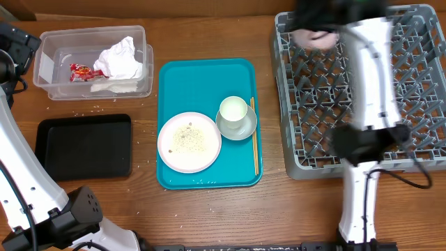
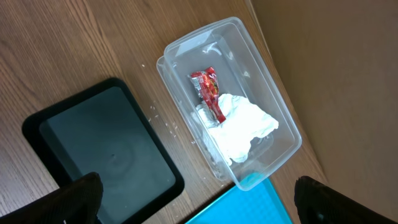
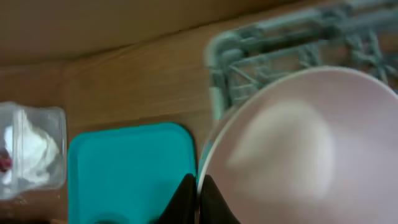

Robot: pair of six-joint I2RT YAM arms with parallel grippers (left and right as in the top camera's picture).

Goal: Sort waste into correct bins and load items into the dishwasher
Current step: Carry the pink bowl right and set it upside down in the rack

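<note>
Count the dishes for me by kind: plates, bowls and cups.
Plates: 2, the white plate and the pink plate
Bowls: 1, the grey-green bowl
Cups: 1, the white cup
Total: 4

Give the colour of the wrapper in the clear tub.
The wrapper is red and white; best in left wrist view.

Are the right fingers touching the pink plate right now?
Touching. In the right wrist view, the rim of the pink plate runs down between the dark fingers of the right gripper, pinched with no gap, though blurred.
</note>
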